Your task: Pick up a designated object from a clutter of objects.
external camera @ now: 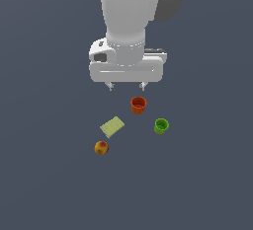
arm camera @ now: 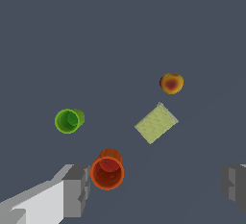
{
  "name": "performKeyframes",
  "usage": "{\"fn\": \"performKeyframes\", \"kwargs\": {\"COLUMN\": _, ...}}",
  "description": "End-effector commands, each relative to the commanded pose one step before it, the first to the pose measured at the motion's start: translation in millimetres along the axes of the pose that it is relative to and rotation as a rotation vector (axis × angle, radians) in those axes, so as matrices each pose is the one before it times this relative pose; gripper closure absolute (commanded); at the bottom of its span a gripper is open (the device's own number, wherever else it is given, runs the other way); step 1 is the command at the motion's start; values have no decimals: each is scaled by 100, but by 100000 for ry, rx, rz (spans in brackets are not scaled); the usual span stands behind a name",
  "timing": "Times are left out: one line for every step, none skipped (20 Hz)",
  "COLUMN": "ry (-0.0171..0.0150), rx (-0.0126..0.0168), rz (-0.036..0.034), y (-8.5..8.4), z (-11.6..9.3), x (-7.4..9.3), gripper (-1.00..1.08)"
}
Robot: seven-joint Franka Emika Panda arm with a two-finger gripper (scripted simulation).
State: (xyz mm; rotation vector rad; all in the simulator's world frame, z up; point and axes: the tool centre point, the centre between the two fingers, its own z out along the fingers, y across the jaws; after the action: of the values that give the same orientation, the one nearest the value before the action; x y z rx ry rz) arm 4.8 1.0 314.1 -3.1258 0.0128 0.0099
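Note:
The apple is a small round ball mottled red, orange and yellow, lying on the dark floor nearest the exterior camera; it also shows in the wrist view. Close by are the pale yellow-green flat block, the orange-red cup and the green cup, both cups upright. My gripper hangs open and empty above the floor, behind the orange-red cup and well away from the apple.
The four items lie apart from each other on a plain dark grey floor. Nothing else stands around them.

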Motion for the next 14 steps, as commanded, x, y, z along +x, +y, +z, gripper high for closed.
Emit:
{"fn": "performKeyframes", "kwargs": {"ry": 0, "rx": 0, "rz": 0, "y": 1, "z": 0, "x": 0, "gripper": -92}}
{"fn": "performKeyframes", "kwargs": {"ry": 3, "rx": 58, "rz": -125, "y": -69, "z": 4, "x": -5, "gripper": -92}}
{"fn": "performKeyframes", "kwargs": {"ry": 7, "rx": 160, "rz": -328, "y": -185, "z": 12, "x": -15, "gripper": -92}}
{"fn": "performKeyframes", "kwargs": {"ry": 11, "rx": 259, "rz": -525, "y": -299, "z": 19, "x": -25, "gripper": -92}}
{"fn": "performKeyframes", "kwargs": {"ry": 14, "rx": 357, "rz": -708, "y": -411, "z": 25, "x": -35, "gripper": -92}}
{"fn": "performKeyframes", "kwargs": {"ry": 15, "rx": 447, "rz": -854, "y": -515, "z": 30, "x": -48, "gripper": -92}}
{"fn": "performKeyframes", "kwargs": {"ry": 14, "rx": 495, "rz": -886, "y": -569, "z": 29, "x": -58, "gripper": -92}}
{"fn": "performKeyframes", "kwargs": {"ry": 9, "rx": 407, "rz": -656, "y": -467, "z": 17, "x": -54, "gripper": -92}}
{"fn": "performKeyframes", "kwargs": {"ry": 5, "rx": 297, "rz": -399, "y": -339, "z": 5, "x": -46, "gripper": -92}}
{"fn": "performKeyframes", "kwargs": {"ry": 2, "rx": 185, "rz": -167, "y": -212, "z": -6, "x": -36, "gripper": -92}}
{"fn": "performKeyframes", "kwargs": {"ry": 1, "rx": 68, "rz": 13, "y": -91, "z": -12, "x": -22, "gripper": -92}}
{"fn": "performKeyframes", "kwargs": {"ry": 0, "rx": -12, "rz": 97, "y": 32, "z": -8, "x": -2, "gripper": -92}}
{"fn": "performKeyframes", "kwargs": {"ry": -1, "rx": -65, "rz": 23, "y": 76, "z": 6, "x": 16, "gripper": -92}}
{"fn": "performKeyframes", "kwargs": {"ry": -1, "rx": -72, "rz": -118, "y": 68, "z": 21, "x": 27, "gripper": -92}}
